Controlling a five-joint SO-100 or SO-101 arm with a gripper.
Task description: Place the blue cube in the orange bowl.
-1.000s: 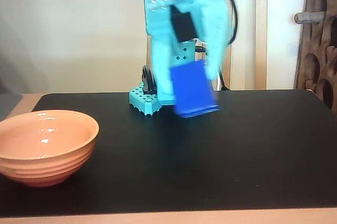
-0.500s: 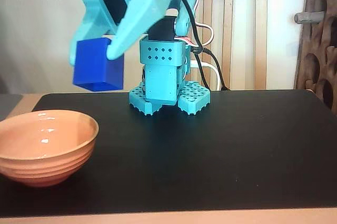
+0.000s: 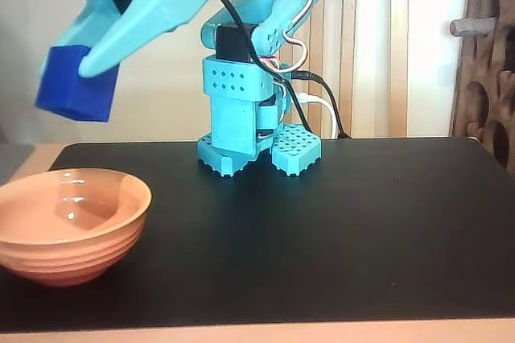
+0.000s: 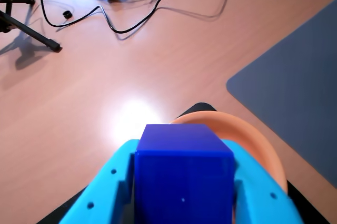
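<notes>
The blue cube [image 3: 74, 84] hangs high in the air at the left of the fixed view, with my gripper [image 3: 79, 69] shut on it. Below it, slightly to the right, the orange bowl [image 3: 68, 224] rests on the black mat at the left edge, nothing inside it. In the wrist view the blue cube [image 4: 183, 176] fills the bottom centre between the turquoise fingers [image 4: 108, 190] of my gripper [image 4: 184, 192], and part of the orange bowl rim [image 4: 251, 140] shows behind it to the right.
The arm's turquoise base [image 3: 257, 146] stands at the back of the black mat [image 3: 338, 230]. Cables [image 4: 131, 21] and a tripod leg [image 4: 29, 29] lie on the wooden table in the wrist view, with a grey mat [image 4: 300, 82] at the right.
The arm has swung left with the cube, from the mat's middle near the base to above the bowl's side of the table. The bowl has not moved.
</notes>
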